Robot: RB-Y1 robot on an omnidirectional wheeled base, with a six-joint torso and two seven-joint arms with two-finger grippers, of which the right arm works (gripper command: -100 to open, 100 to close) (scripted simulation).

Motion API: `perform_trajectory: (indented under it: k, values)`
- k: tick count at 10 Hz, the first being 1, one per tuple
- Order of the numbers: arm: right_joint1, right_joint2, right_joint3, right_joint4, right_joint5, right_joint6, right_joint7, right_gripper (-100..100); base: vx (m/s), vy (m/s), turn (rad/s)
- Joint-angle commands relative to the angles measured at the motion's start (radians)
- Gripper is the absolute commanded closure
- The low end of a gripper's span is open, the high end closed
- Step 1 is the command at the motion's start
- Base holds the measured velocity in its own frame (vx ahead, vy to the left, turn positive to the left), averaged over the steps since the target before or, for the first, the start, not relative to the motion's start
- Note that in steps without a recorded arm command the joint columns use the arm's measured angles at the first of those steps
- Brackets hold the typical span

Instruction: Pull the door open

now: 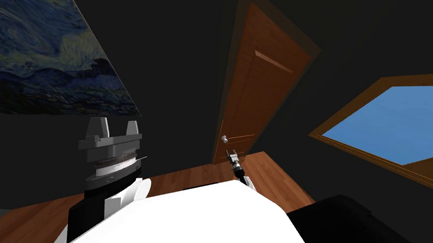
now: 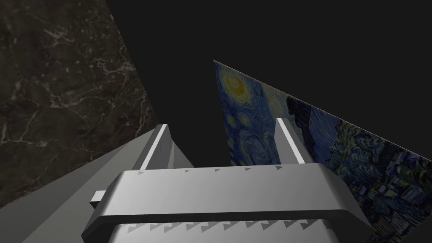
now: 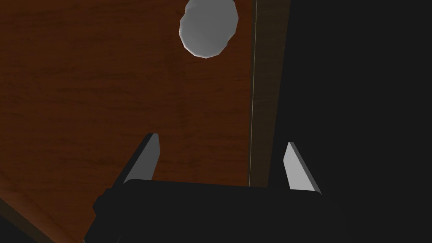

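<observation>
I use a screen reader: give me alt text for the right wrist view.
The right gripper, open and empty, faces a brown wooden door; its round grey knob lies ahead, beyond the fingertips, untouched. The door frame runs between the fingers.

Door (image 1: 258, 96): reddish-brown wood, fine visible grain, matt.
Door knob (image 3: 208, 27): plain light grey, smooth, faceted, matt; material cannot be told.
Door frame (image 3: 265, 84): darker brown wood, matt.
Floor (image 1: 189, 177): warm brown wood boards.
Window frame (image 1: 431, 80): brown wood.
Marbled surface (image 2: 63, 84): dark, stone-like, white-veined.
Painting (image 1: 32, 47): swirling brushwork.
</observation>
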Motion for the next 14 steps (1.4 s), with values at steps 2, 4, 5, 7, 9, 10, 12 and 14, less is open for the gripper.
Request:
perform_trajectory:
  k: [2,4,5,7,9,10,12,14]
  values:
    - [-0.014,-0.005,-0.011,0.051,0.015,-0.009,0.044,-100,0.08,-0.029,0.032]
    - [-0.022,-0.006,-0.017,0.08,0.023,-0.016,0.071,-100,0.075,-0.03,0.023]
    - [-0.029,-0.007,-0.022,0.107,0.031,-0.021,0.094,-100,0.079,-0.036,0.029]
    - [-0.033,-0.007,-0.024,0.116,0.032,-0.023,0.097,-100,0.067,-0.025,0.021]
    - [-0.084,0.026,-0.069,0.163,0.034,-0.013,0.148,-100,0.093,-0.006,0.239]
    - [-0.112,0.044,-0.094,0.188,0.034,-0.007,0.174,-100,0.106,-0.051,0.166]
    - [-0.153,0.072,-0.13,0.224,0.035,0.002,0.211,-100,0.103,-0.086,0.131]
    - [-0.175,0.088,-0.149,0.244,0.035,0.007,0.231,-100,0.05,-0.079,0.06]
